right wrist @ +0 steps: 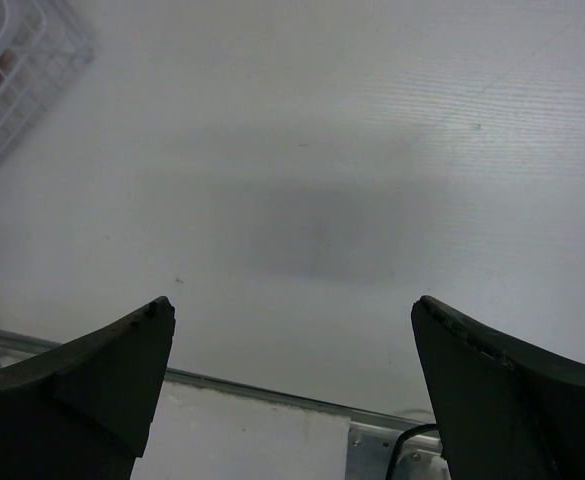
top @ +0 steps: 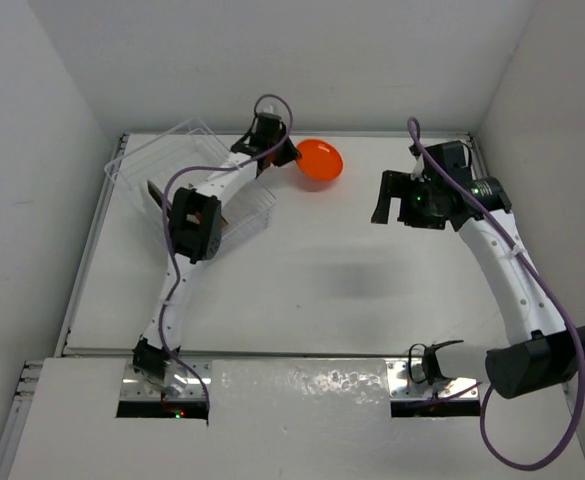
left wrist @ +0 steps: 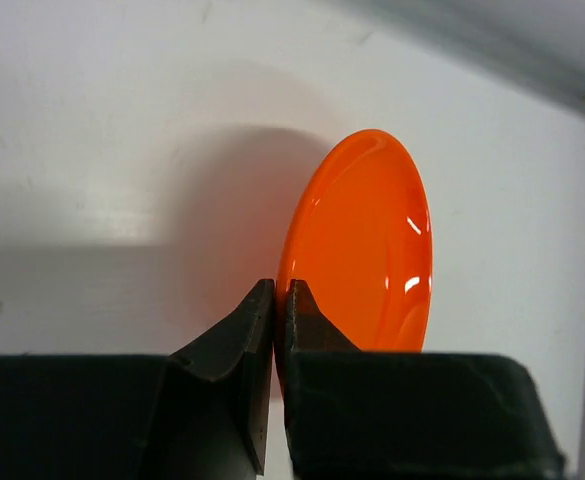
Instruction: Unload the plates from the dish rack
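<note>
My left gripper is shut on the rim of the bright orange plate and holds it tilted over the table at the back, just right of the clear dish rack. In the left wrist view the fingertips pinch the edge of the orange plate, which stands on edge above the white table. A dark plate edge stands in the rack; the left arm hides the rest of the rack's contents. My right gripper is open and empty over the table's right half, its jaws wide apart in the right wrist view.
White walls enclose the table on the left, back and right. A corner of the rack shows at the right wrist view's top left. A metal strip runs along the table's near edge by the arm bases.
</note>
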